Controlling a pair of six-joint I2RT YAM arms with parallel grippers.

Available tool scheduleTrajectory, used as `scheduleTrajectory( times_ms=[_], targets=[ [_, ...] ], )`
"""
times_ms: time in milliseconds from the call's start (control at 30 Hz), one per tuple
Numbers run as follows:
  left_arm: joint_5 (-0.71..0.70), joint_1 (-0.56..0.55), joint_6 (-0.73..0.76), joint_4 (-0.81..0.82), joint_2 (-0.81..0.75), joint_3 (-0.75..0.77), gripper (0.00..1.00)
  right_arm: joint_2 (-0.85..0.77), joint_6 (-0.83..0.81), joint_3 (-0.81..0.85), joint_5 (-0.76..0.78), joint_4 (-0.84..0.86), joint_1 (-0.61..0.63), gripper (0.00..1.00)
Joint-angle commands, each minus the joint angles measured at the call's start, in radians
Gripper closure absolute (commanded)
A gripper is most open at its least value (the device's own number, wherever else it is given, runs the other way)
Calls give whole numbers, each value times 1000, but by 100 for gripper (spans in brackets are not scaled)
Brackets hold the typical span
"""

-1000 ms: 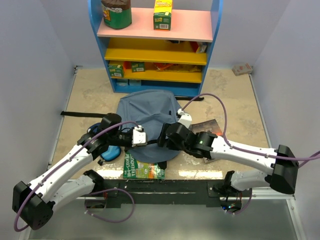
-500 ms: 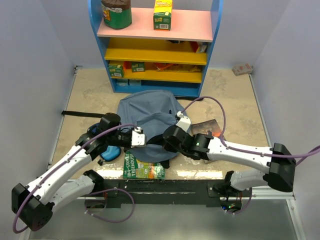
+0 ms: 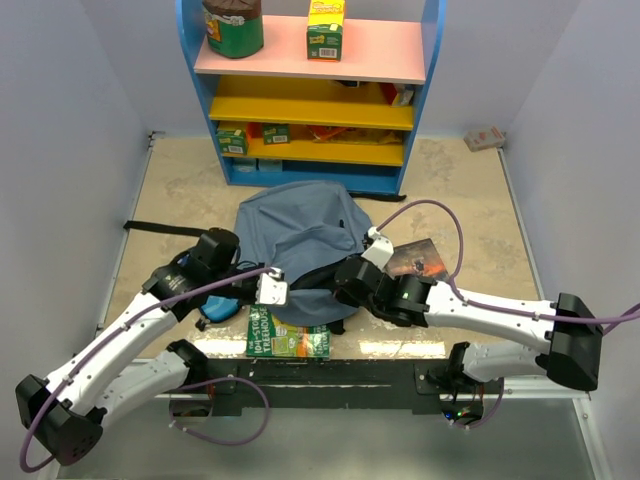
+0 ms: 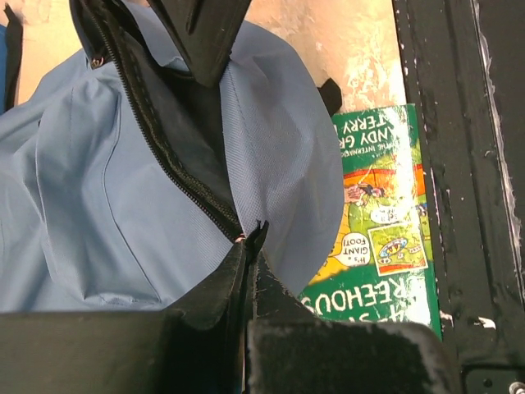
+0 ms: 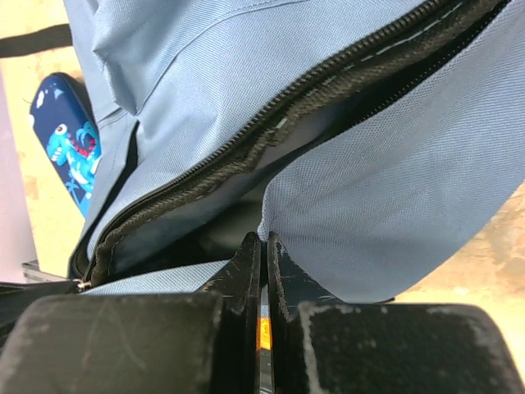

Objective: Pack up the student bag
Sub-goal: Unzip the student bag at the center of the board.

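The student bag (image 3: 300, 230), soft grey-blue with a black zip, lies mid-table with its mouth toward the arms. My left gripper (image 3: 276, 292) is shut on the zip edge at the mouth's left end; the left wrist view shows the fingertips (image 4: 250, 242) pinching fabric of the bag (image 4: 123, 180). My right gripper (image 3: 336, 288) is shut on the mouth's right lip, its tips (image 5: 264, 242) nipping the bag's fabric (image 5: 394, 164). Dark lining shows in the gap between the lips. A green comic book (image 3: 288, 336) lies partly under the bag's near edge.
A dark-blue dinosaur pencil case (image 3: 216, 302) lies left of the bag, under the left arm. A dark book (image 3: 420, 260) lies to the right. A blue shelf unit (image 3: 310, 90) stands behind, a small card box (image 3: 485, 138) at back right. A black strap (image 3: 160, 228) trails left.
The right gripper shut on the bag's lip. Both grippers have hardly moved.
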Motion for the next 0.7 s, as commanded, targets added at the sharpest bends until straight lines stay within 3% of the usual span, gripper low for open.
scheduleTrajectory(
  times_ms=[0,267,433,533,667],
  targets=[
    [-91,7,50,-143,-47,48,100,-1,6,-52,151,-139,-19,100],
    [-295,12,43,-130,-87,-20,100,-60,19,-68,214,-209,-29,100],
    [-450,65,-155,90,-99,-58,100,-65,29,-75,219,-226,-29,100],
    [-423,175,-221,142,-104,-69,100,-79,38,-86,214,-232,-28,100],
    [-345,214,-243,95,-75,-81,100,-103,30,-99,213,-212,-29,100]
  ],
)
